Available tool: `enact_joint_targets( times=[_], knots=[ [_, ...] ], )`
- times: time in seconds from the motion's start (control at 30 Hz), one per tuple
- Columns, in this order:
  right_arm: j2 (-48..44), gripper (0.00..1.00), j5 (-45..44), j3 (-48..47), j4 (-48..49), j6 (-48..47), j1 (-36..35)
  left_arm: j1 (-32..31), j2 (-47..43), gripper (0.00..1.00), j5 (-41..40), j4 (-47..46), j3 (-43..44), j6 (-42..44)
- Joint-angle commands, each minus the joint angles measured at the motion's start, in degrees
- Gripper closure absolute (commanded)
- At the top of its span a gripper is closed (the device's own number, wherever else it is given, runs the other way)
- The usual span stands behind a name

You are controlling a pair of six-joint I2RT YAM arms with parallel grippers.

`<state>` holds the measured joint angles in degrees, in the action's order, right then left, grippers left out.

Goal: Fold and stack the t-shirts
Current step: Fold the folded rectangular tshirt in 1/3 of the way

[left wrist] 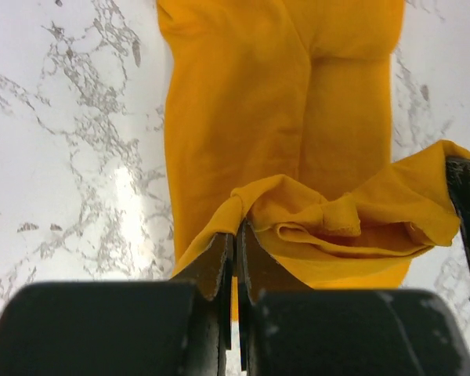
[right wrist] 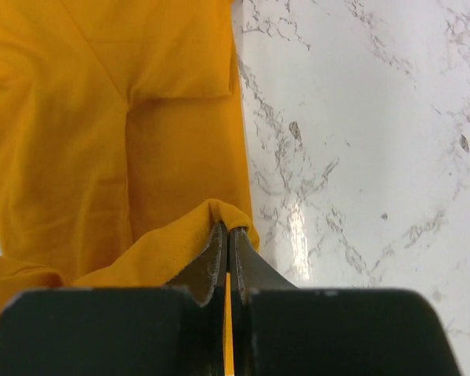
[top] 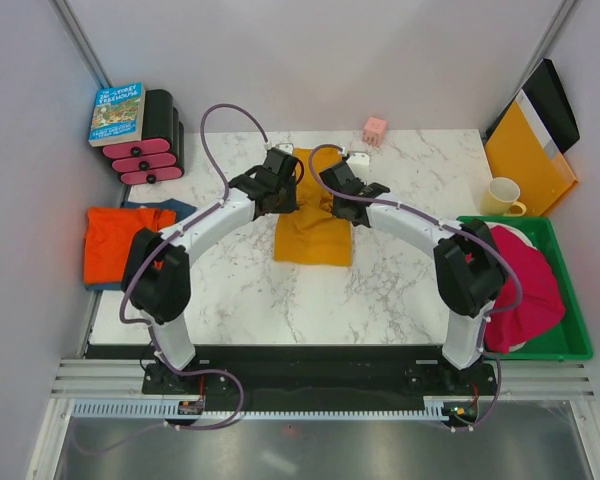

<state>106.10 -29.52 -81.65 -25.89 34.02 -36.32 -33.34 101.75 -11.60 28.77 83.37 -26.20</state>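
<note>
Mustard-yellow cotton t-shirt [top: 312, 240] mid-fold on marble worktop [top: 400, 285].
Left hand [left wrist: 235, 243], right hand [right wrist: 227, 239] each clamped on its lifted edge; next, probably: lay it over evenly, release.

Top view: the middle of the mustard-yellow t-shirt [top: 313, 235] lies beneath the left gripper [top: 276, 183] and the right gripper [top: 348, 192]. The fingertips themselves are not visible. The dusty blue t-shirt [top: 177, 208] is almost wholly covered by the red-orange t-shirt [top: 115, 240], and only a corner and a thin edge show. The magenta t-shirt [top: 528, 285] conceals most of the green tray [top: 572, 310], and the right arm [top: 470, 270] crosses the shirt's left side. A small white object [top: 359, 157] is partly hidden behind the right gripper and cannot be identified. The lettering on the book [top: 117, 112] is too small to read. Wrist views: the yellow cloth runs off the top edge in both. The closed fingers hide how much fabric they pinch.
</note>
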Motion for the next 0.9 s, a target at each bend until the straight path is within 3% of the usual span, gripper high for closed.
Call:
enact_joint_targets(
  times=[0.0, 0.4, 0.43, 0.47, 0.5, 0.57, 0.63, 0.67, 0.8, 0.87],
  knots=[
    [4.63, 1.0, 3.05, -5.1, 2.33, -2.38, 1.77, 2.05, 5.11, 0.98, 2.27, -1.0, 4.51, 2.82],
    [15.97, 0.98, 5.17, -13.45, 3.3, -4.66, 4.5, 6.09, 18.47, 0.95, 5.62, 0.75, 15.32, 1.42],
    [15.63, 0.91, 5.09, -12.58, 4.08, -4.84, 4.59, 6.27, 19.35, 0.9, 5.53, 0.93, 15.85, 1.32],
    [14.58, 0.77, 5.0, -11.27, 5.66, -5.45, 4.59, 6.19, 19.18, 0.84, 5.01, 0.93, 16.12, 0.8],
    [13.09, 0.7, 4.82, -9.51, 7.76, -5.72, 4.5, 6.18, 18.75, 0.7, 3.35, 0.76, 15.86, 0.36],
    [8.78, 0.46, 4.12, -6.6, 11.73, -6.16, 4.59, 6.18, 15.42, 0.54, 2.11, -0.64, 13.94, -0.78],
    [5.28, 0.36, 4.2, -5.64, 10.96, -5.9, 4.41, 6.1, 12.34, 0.09, 1.32, -3.02, 12.26, -0.79],
    [3.95, 0.3, 4.12, -4.85, 10.77, -5.9, 4.06, 6.01, 9.63, 0.01, 0.7, -3.28, 10.95, -0.87],
    [-2.56, 0.33, 6.57, 1.91, 11.21, -5.64, 1.16, 5.83, 3.72, 0.0, 2.09, -3.99, 6.29, -1.75],
    [-3.09, 0.66, 9.38, 4.38, 12.17, -3.19, 0.72, 5.57, 1.7, 0.05, 5.07, -4.16, 2.42, -3.42]
  ],
)
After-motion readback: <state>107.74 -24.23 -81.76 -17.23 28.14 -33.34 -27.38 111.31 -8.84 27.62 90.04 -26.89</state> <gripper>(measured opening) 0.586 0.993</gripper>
